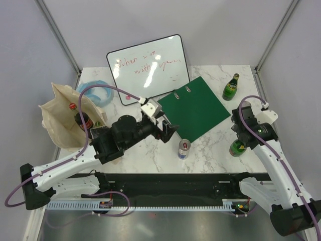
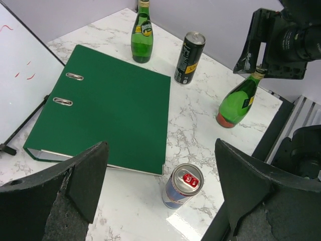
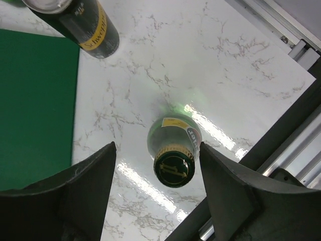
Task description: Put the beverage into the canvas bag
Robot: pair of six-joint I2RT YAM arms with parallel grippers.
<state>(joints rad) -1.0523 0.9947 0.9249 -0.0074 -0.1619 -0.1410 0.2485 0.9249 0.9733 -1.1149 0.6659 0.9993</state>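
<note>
The beige canvas bag (image 1: 52, 114) stands open at the table's left edge with a dark cola bottle (image 1: 83, 119) inside it. My left gripper (image 1: 170, 131) hangs open over the middle of the table, and a blue-silver can (image 2: 182, 186) stands upright below and between its fingers, untouched. My right gripper (image 3: 157, 146) is open and straddles the neck of a green glass bottle (image 3: 174, 168) near the front right edge. A gap shows on the left side of the cap. A second green bottle (image 1: 230, 87) stands at the back right.
A green ring binder (image 1: 193, 107) lies flat mid-table, with a whiteboard (image 1: 148, 68) propped behind it. A black can (image 2: 189, 57) stands right of the binder. A blue coil (image 1: 95, 90) lies behind the bag. The table's front edge runs close to the right-hand bottle.
</note>
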